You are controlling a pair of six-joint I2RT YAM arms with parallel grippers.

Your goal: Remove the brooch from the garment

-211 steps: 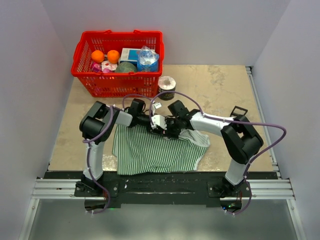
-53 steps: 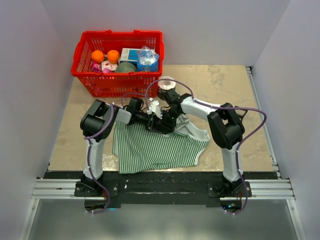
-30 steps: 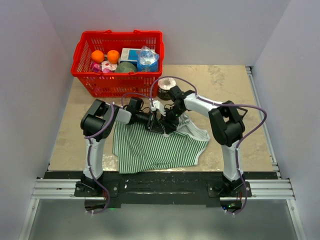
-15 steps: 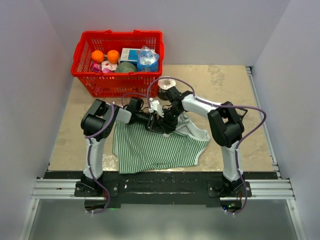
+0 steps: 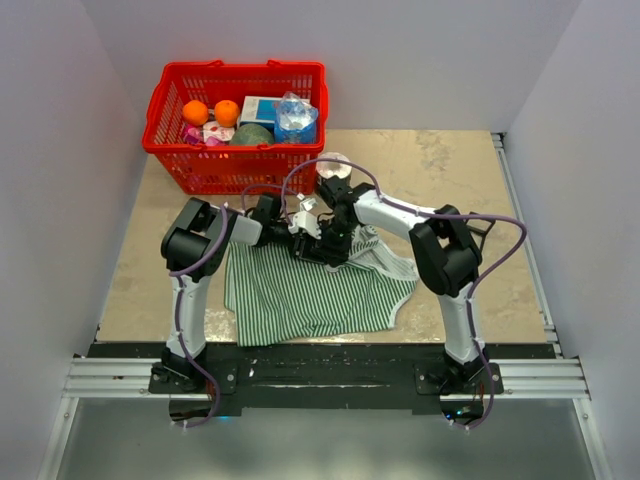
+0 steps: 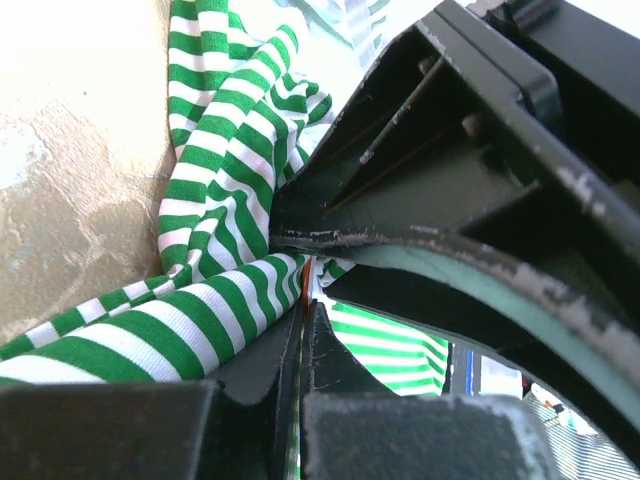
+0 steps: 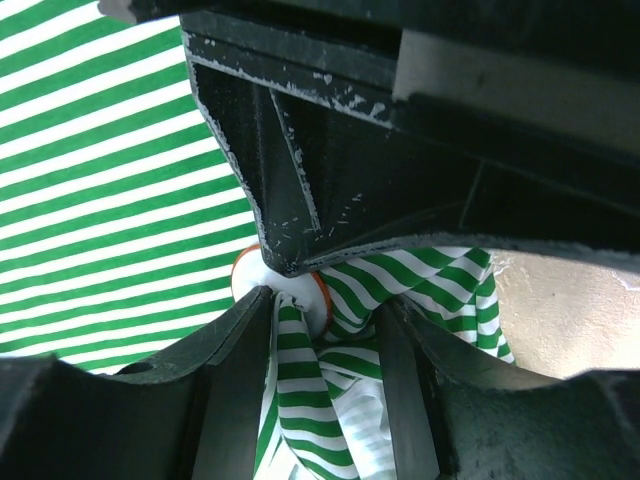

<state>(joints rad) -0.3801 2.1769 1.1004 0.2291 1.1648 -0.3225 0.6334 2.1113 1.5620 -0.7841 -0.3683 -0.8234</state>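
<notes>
Beyond the right gripper point(image 5: 328, 236) and to its left, a red basket point(image 5: 236, 172) is seen on the tan table point(image 5: 450, 170), filled with two oranges point(image 5: 195, 112), a box point(image 5: 260, 107), a crumpled bottle point(image 5: 296, 118) and a green round item point(image 5: 252, 135), while a tape roll point(image 5: 335, 163) is set just beyond that gripper.

Pale grey walls point(image 5: 400, 60), mottled tabletop point(image 5: 450, 170), perhaps stone
</notes>
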